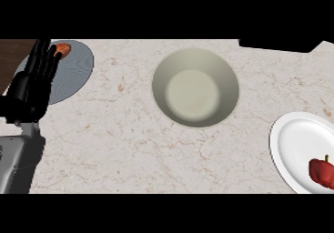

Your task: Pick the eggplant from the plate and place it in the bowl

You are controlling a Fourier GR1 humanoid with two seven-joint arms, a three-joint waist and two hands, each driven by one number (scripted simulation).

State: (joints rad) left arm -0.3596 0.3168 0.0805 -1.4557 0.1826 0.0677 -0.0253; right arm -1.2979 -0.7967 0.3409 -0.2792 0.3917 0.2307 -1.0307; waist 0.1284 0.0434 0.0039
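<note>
Marble counter (129,150) with bowl, two plates and the left hand.
Grey-green bowl (194,87) sits mid-counter near the far edge, bare stone all round it; white plate (293,136) — cut by the right edge — carries a red, green-stemmed vegetable (324,173); grey plate (75,68) at the far-left corner holds an orange item (63,48); left hand (35,77) upright there, fingers straight and together.

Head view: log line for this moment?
left hand open, resting at left | right hand out of view | bowl empty | red vegetable on white plate
</note>
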